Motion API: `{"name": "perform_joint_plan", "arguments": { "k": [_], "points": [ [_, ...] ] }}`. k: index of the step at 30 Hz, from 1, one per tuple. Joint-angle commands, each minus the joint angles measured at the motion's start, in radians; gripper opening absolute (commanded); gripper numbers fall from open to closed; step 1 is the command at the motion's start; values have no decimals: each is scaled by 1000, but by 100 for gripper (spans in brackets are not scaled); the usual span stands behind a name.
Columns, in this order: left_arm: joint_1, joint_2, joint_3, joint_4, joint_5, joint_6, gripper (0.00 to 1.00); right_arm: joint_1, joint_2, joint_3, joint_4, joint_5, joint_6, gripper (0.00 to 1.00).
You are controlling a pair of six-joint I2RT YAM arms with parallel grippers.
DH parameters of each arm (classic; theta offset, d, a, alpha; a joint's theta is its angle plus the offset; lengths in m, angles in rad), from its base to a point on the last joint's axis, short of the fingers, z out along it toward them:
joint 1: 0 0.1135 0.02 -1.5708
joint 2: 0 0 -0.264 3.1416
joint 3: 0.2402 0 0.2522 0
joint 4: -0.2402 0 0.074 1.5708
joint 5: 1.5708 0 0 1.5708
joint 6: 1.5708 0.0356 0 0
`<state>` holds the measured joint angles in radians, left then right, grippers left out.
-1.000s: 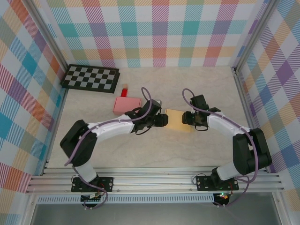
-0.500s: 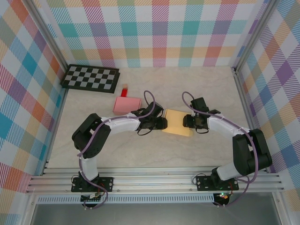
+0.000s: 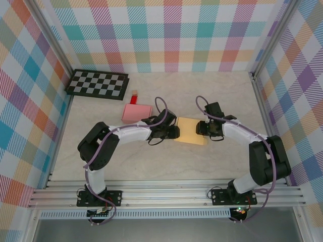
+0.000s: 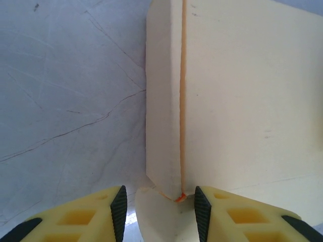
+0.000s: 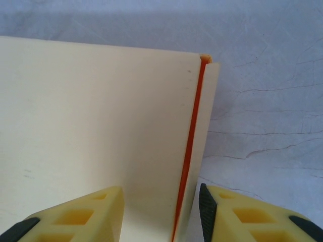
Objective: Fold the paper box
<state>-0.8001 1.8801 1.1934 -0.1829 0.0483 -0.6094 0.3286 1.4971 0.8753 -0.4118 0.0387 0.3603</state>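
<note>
A flat cream paper box [image 3: 190, 131] lies mid-table between both arms. My left gripper [image 3: 174, 132] is at its left edge. In the left wrist view the left gripper [image 4: 160, 201] is open, its pads on either side of the box's narrow side panel [image 4: 163, 101] and a rounded tab [image 4: 161, 219], with a gap on the left side. The broad face [image 4: 247, 96] runs off to the right. My right gripper [image 3: 204, 128] is at the box's right edge. In the right wrist view the right gripper [image 5: 161, 201] is open astride the orange-lined edge flap [image 5: 204, 131].
A pink box [image 3: 136, 113] and a small red piece [image 3: 134, 97] lie behind the left arm. A checkerboard [image 3: 98, 83] sits at the back left. Plaid walls enclose the table; bare tabletop [image 3: 166, 161] lies in front of the box.
The left arm's elbow has swung up and rightward while its gripper stayed at the box's left edge. The right gripper has stayed at the right edge.
</note>
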Motion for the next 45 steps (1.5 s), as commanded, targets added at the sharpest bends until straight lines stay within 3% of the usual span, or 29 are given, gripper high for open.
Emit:
{"name": "perform_joint_plan", "arguments": {
  "k": [1, 6, 12, 18, 21, 23, 35, 45],
  "points": [
    [8, -31, 35, -84, -19, -9, 46, -4, -41, 59, -74, -24, 20, 46],
    [8, -47, 62, -118, -2, -79, 54, -3, -56, 57, -110, -8, 20, 46],
    [8, -65, 24, -37, 54, -207, 64, -5, -21, 34, -77, 3, 32, 48],
    [8, -98, 18, -15, 0, -302, 74, -8, 3, 28, -39, 0, 39, 47],
    [9, -77, 55, -29, 3, -354, 85, -8, 13, 23, -30, -2, 39, 47],
    [10, -55, 77, -45, 4, -401, 100, -8, 16, 16, -22, -1, 41, 47],
    [4, 56, 186, -136, -17, -543, 99, -10, -12, -23, 9, -2, 23, 46],
    [-25, 108, 261, -217, -16, -570, 98, -10, -25, -55, 34, -15, 14, 46]
  ]
}}
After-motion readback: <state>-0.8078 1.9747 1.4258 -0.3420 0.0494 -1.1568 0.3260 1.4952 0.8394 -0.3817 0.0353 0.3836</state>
